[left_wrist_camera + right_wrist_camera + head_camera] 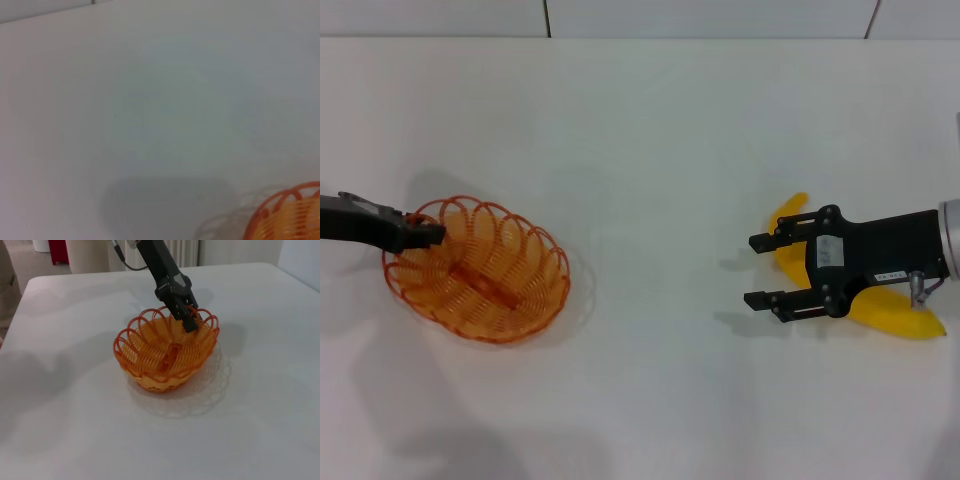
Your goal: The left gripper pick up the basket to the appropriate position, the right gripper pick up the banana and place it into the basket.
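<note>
The orange wire basket [480, 270] is at the left of the white table. My left gripper [428, 235] reaches in from the left and is closing at the basket's rim. In the right wrist view the left gripper [188, 320] is closing at the far rim of the basket [165, 355], which looks slightly raised over its lacy shadow. The basket's rim [287, 212] shows in a corner of the left wrist view. The yellow banana [902, 312] lies at the right, partly hidden under my right gripper [753, 270]. That gripper is open and empty, its fingers pointing toward the basket.
The white table [650, 150] stretches between basket and banana, its far edge meeting a tiled wall. Past the table in the right wrist view stand a red object [59, 251] and pale furniture.
</note>
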`<state>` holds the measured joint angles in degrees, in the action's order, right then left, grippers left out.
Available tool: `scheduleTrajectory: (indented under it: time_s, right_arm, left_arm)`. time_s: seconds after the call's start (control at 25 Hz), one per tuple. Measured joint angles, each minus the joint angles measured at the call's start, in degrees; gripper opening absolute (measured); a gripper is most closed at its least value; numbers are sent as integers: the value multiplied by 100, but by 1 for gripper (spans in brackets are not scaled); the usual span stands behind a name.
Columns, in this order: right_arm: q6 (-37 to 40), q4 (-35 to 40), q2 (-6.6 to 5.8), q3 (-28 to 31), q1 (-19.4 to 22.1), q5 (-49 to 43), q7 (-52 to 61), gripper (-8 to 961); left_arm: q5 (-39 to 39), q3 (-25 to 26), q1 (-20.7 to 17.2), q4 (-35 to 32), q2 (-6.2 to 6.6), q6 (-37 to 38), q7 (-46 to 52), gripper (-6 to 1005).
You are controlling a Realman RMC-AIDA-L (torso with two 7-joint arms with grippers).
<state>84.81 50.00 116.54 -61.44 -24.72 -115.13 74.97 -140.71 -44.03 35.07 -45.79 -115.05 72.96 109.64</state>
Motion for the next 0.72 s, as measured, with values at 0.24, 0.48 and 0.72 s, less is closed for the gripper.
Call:
scheduleTrajectory:
  time_s: [0.24,0.48,0.72]
  right_arm:
    - [0,-6,0,0,-4,0,-11,702]
    - [0,-41,0,0,-9,0,-14,702]
    - [-11,-81,0,0,-16,0,-21,702]
  left_arm:
    - [0,0,-7,0,0,-90,-95,365]
    - [1,0,-23,-2,0,-143,-125,194]
    - [70,0,-26,-59,-34,-130,-174,104]
